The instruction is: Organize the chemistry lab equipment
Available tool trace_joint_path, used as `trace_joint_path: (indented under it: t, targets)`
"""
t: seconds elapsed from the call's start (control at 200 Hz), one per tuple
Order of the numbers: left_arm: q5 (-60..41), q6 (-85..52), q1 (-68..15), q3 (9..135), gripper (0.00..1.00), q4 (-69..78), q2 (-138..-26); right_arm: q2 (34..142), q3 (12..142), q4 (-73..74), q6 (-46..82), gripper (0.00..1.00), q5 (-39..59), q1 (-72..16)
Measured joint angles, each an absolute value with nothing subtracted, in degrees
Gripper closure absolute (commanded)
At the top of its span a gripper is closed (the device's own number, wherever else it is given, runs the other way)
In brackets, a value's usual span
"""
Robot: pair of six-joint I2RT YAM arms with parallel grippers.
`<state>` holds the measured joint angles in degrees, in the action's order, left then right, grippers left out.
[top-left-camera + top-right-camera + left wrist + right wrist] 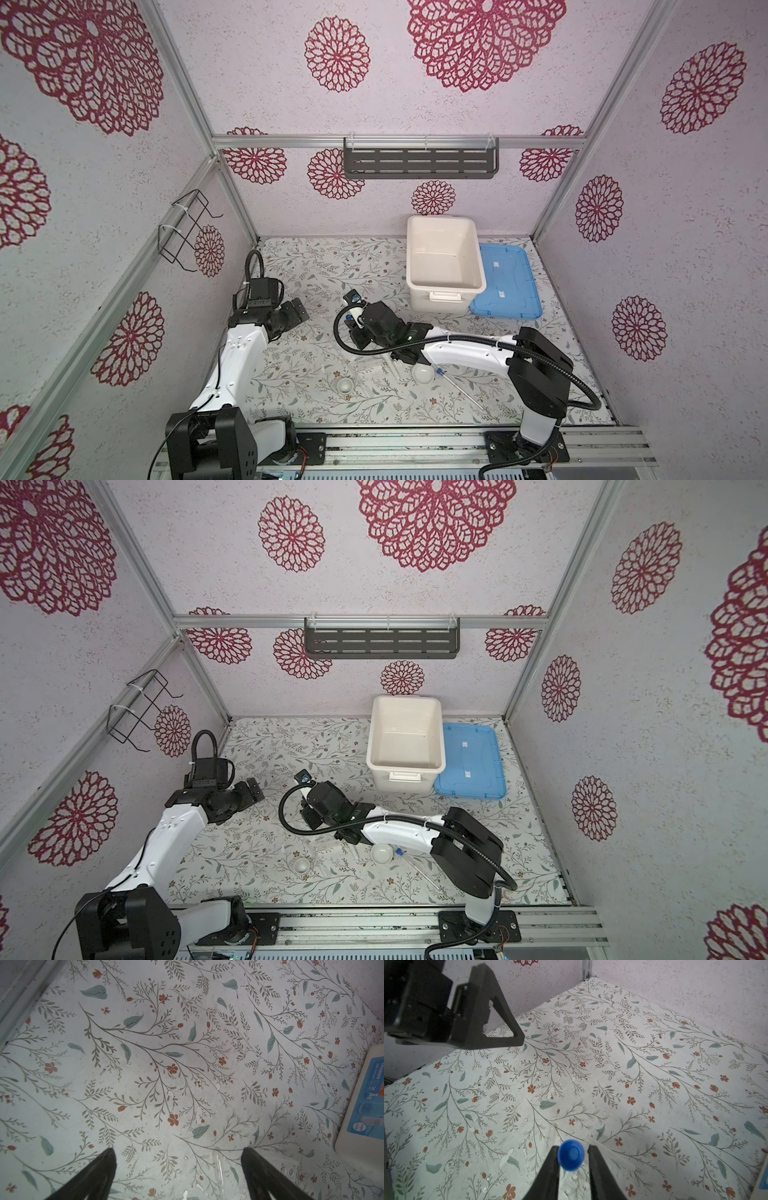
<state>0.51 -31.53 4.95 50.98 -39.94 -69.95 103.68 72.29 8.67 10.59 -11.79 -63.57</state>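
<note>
1. Grippers number two: the right gripper (572,1146) has its black jaws set narrow on either side of the first slim clear tube with a blue cap (571,1156), seen end-on from the wrist camera; whether they actually clamp it I cannot tell
2. Beneath that tube sits one clear plastic tube stand (610,1155), faint against the floral-patterned table (654,1064)
3. Over bare table, the left gripper (178,1151) has its jaws spread wide with nothing between them; in both top views it is to the left of the right gripper, well apart
4. On the table near the front lies the second slim clear tube with a blue cap (459,388), flat, making two tubes in all
5. Just left of its cap stands one round white bowl (424,374), and one white pestle (395,368) lies on the table just left of the bowl
6. Further left, apart from the bowl, is one smaller round white dish (345,385)
7. At the back stands one large white rectangular tub (444,262), open, with one blue lid (507,282) flat on the table against its right side
</note>
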Motion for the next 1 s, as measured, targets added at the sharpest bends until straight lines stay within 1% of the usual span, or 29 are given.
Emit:
trace_joint_path:
  t: [0.666,0.711,0.811,1.001]
  targets:
    - [0.51,-31.53,4.95,50.98,0.03,-39.94,-69.76,106.43,76.14,8.62,10.11,0.75,-11.79,-62.92]
    - [0.51,-31.53,4.95,50.98,0.03,-39.97,-69.76,106.67,76.44,8.56,10.09,0.74,-11.77,-62.83]
    - [0.51,-31.53,4.95,50.98,0.03,-39.97,-69.73,106.87,77.03,8.25,10.15,0.66,-11.79,-62.67]
    - [0.51,-31.53,4.95,50.98,0.03,-39.94,-69.73,106.72,77.17,7.79,10.07,0.62,-11.77,-62.61]
